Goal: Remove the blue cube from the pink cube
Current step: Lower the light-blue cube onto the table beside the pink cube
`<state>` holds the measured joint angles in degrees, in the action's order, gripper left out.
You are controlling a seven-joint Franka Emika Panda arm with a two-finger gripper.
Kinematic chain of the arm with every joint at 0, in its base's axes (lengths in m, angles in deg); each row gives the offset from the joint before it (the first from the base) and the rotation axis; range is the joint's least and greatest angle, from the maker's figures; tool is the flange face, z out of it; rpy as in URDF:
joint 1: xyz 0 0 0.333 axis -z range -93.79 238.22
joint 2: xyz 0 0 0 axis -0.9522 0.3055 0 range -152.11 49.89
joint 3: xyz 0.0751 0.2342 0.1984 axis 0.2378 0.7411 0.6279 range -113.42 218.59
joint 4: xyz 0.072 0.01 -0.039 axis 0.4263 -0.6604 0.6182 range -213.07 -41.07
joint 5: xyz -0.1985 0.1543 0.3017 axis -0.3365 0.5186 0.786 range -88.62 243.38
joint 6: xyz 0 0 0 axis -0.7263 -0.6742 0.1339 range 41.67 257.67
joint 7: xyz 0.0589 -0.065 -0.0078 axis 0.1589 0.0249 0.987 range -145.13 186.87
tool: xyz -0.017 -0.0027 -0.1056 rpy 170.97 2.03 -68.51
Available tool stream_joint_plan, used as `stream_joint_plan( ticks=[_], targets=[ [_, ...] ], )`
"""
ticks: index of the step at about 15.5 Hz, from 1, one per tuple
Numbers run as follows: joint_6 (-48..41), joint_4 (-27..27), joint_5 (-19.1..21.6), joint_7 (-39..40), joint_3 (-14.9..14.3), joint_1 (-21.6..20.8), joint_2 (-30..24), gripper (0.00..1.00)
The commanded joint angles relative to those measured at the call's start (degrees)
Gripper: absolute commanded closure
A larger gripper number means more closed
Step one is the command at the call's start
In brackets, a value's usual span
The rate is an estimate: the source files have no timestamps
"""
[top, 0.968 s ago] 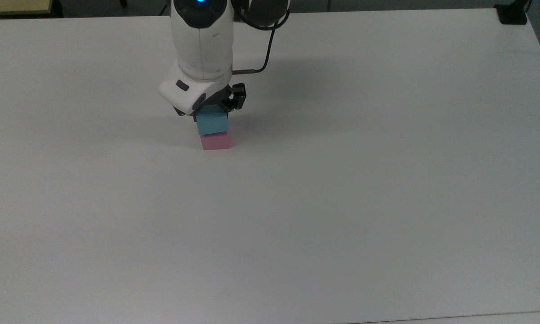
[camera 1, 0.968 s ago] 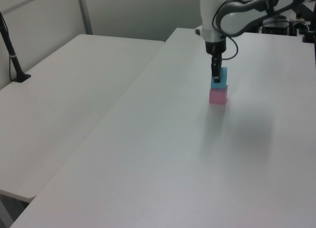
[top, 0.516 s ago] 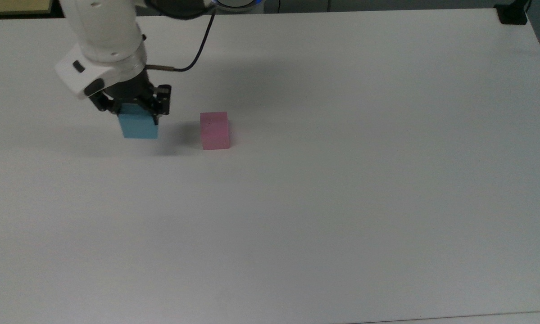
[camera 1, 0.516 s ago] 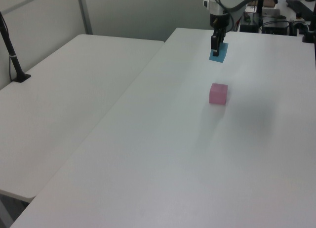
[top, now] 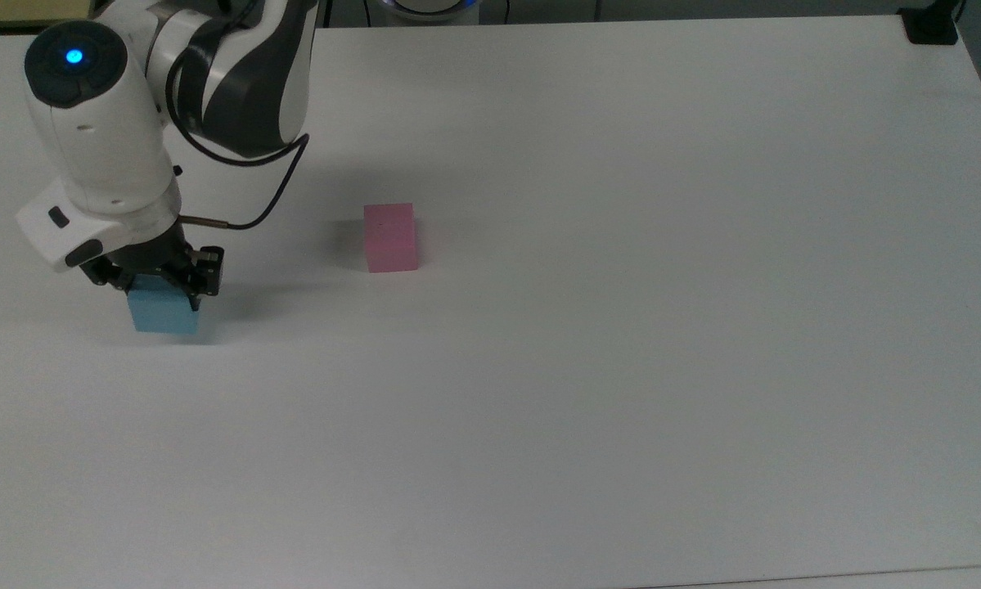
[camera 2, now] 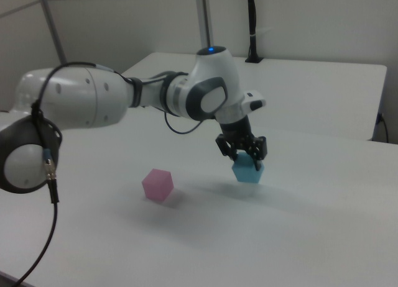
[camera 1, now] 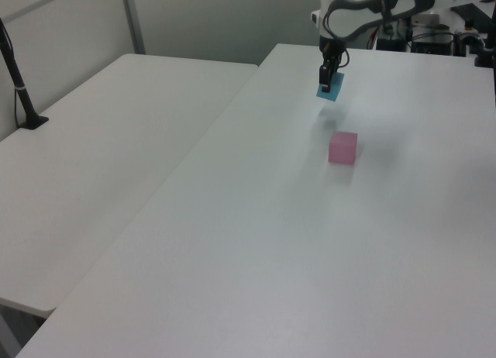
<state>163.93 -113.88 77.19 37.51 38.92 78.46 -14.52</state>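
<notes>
The blue cube (top: 163,313) is held in my gripper (top: 159,288), which is shut on its upper part, at the top view's left. In the left view the blue cube (camera 1: 331,89) hangs a little above the table under the gripper (camera 1: 327,77), with a faint shadow below it. The pink cube (top: 390,237) stands alone on the white table, apart from the gripper and to the top view's right of it. In the right view the pink cube (camera 2: 157,184) sits left of the blue cube (camera 2: 248,171) and the gripper (camera 2: 243,151).
The white table (top: 621,368) stretches wide to the top view's right and front. A black clamp (top: 932,24) sits at its far right corner. A second table (camera 1: 101,141) with a black post (camera 1: 18,75) adjoins in the left view.
The blue cube was lifted off the pink cube. The gripper carried it to the top view's left, then further left and toward the front. The pink cube stayed put.
</notes>
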Motion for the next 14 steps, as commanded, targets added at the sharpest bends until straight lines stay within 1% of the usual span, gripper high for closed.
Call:
stream_joint_plan(
  ticks=[1, 2, 3, 5, 6, 7, 8, 10, 12, 13, 14],
  targets=[
    [3.08, 6.32, 1.50, -1.42, -1.81, -1.06, 6.64, 0.58],
    [5.28, 6.15, 1.50, -3.35, -1.81, -1.58, 7.61, 0.53],
    [6.52, 6.23, 1.42, -4.94, -1.72, -2.11, 8.66, 0.50],
    [6.88, 6.24, 1.50, -6.09, -1.72, -3.25, 9.90, 0.50],
    [6.88, 5.97, 1.50, -6.09, -1.72, -3.34, 9.99, 0.44],
    [6.97, 5.71, 1.50, -6.09, -1.64, -3.35, 10.17, 0.28],
    [6.97, 5.62, 1.42, -6.01, -1.72, -3.35, 10.52, 0.00],
    [7.06, 5.62, 1.33, -6.18, -1.81, -3.26, 10.52, 0.00],
    [6.80, 5.62, 1.42, -6.53, -2.68, -3.69, 9.56, 0.00],
    [6.27, 5.10, 1.50, -8.80, -2.78, -4.05, 6.59, 0.00],
    [6.18, 3.27, 1.42, -10.65, -2.78, -4.22, 3.78, 0.00]
  ],
)
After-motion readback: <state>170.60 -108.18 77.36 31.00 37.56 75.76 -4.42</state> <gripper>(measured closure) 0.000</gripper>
